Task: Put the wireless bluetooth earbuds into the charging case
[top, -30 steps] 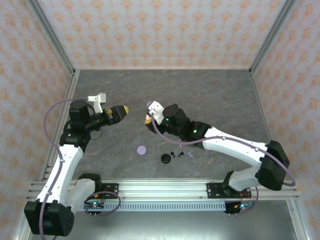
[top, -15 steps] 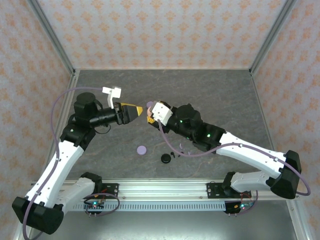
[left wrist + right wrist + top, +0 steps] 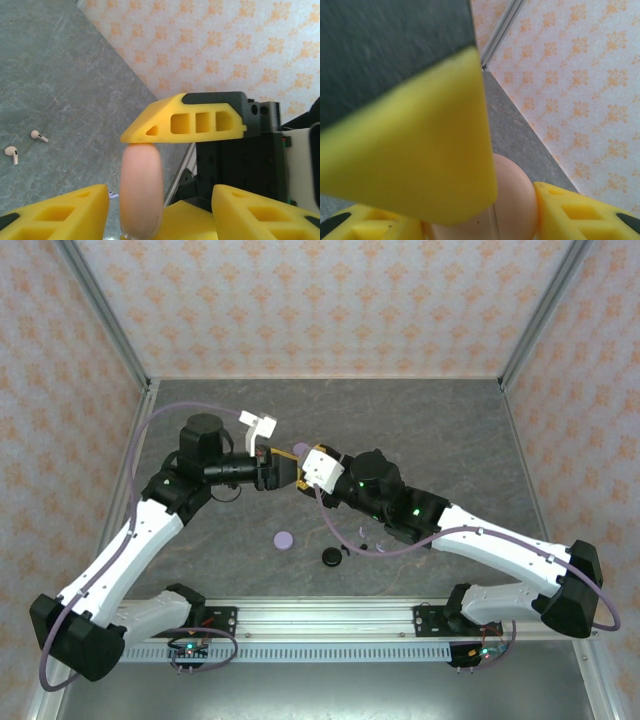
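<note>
My right gripper (image 3: 302, 468) is shut on a pale pink round charging case (image 3: 516, 200), holding it above the table. The case (image 3: 141, 190) shows edge-on in the left wrist view, pinched top and bottom by the right gripper's yellow fingers (image 3: 182, 122). My left gripper (image 3: 284, 471) meets it from the left. Its jaws stand open on either side of the case, with a gap on both sides. Two pale pink earbuds (image 3: 39, 135) lie on the table, with a lavender earbud (image 3: 114, 195) nearer. A black earbud (image 3: 346, 549) lies beside a black case (image 3: 331, 556).
A lavender disc (image 3: 284, 538) lies on the grey table (image 3: 440, 430) near the front. A lavender earbud (image 3: 382, 547) rests by the right forearm. Patterned walls close the back and both sides. The metal rail (image 3: 330, 618) runs along the near edge.
The left arm has swung right up to the right gripper, and its jaws have narrowed around the pink case. The right arm lifted the case a little earlier and now holds still.
</note>
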You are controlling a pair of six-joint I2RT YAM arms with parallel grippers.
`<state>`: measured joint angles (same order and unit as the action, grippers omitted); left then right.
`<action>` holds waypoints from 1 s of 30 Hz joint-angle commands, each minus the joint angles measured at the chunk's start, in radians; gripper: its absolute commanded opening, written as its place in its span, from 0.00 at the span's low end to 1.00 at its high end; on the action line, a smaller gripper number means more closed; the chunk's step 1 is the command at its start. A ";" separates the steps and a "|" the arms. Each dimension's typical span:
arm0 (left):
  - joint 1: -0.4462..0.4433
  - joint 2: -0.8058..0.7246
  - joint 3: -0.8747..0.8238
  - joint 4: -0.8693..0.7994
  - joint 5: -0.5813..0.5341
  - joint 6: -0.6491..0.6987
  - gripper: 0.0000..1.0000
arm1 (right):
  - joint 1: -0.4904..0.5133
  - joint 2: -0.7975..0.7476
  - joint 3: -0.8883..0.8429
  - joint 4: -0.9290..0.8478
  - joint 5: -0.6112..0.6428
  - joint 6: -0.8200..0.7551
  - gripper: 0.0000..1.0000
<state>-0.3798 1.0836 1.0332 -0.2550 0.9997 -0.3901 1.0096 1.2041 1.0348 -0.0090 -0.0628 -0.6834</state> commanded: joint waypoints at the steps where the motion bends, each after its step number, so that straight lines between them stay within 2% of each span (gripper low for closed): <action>1: -0.008 0.014 0.035 -0.048 0.030 0.049 0.52 | 0.004 -0.015 -0.013 0.041 0.003 -0.008 0.50; 8: -0.009 0.018 0.030 -0.068 0.046 0.077 0.44 | 0.005 -0.015 -0.019 0.041 0.018 -0.004 0.50; 14: -0.013 0.018 0.024 -0.067 0.066 0.093 0.29 | 0.004 -0.015 -0.019 0.039 0.023 0.004 0.51; 18: -0.019 0.012 0.022 -0.065 0.067 0.105 0.22 | 0.005 -0.015 0.004 0.000 0.004 0.031 0.55; 21: -0.025 0.003 0.017 -0.052 0.052 0.111 0.17 | 0.004 -0.015 0.018 -0.038 -0.008 0.047 0.64; 24: -0.034 -0.012 0.004 -0.026 0.012 0.112 0.13 | -0.011 -0.015 0.038 -0.100 -0.033 0.087 0.76; 30: -0.058 -0.076 -0.082 0.096 -0.171 0.114 0.00 | -0.110 -0.105 0.016 -0.182 -0.211 0.241 0.99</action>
<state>-0.4217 1.0496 0.9878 -0.2661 0.9264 -0.2916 0.9352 1.1561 1.0325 -0.1436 -0.1650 -0.5415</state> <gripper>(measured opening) 0.175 0.983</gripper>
